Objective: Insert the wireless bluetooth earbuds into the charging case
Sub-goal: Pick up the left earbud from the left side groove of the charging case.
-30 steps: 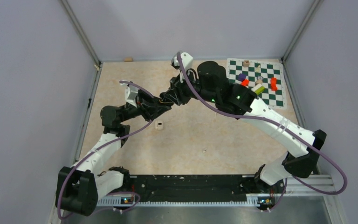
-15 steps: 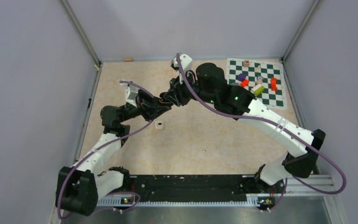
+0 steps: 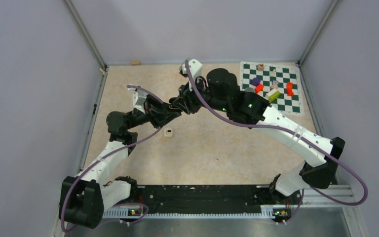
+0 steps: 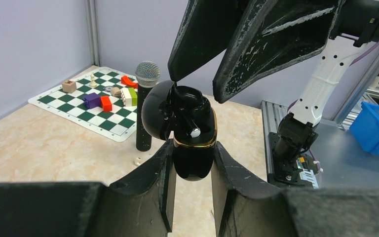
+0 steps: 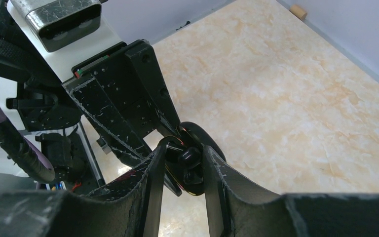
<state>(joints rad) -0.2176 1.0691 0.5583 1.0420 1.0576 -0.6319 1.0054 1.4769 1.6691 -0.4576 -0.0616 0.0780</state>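
Case [image 4: 192,165], mouth up, sat clamped in left gripper [image 4: 193,146]. Right gripper [image 4: 195,90] hung at 12 o'clock over bud [image 4: 189,117]; its grip could not be told.

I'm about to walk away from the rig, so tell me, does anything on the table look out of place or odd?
A tiny whitish piece lies loose on the bare table, apart from the black charging case that the left gripper holds up open. Too small to tell whether it is an earbud.
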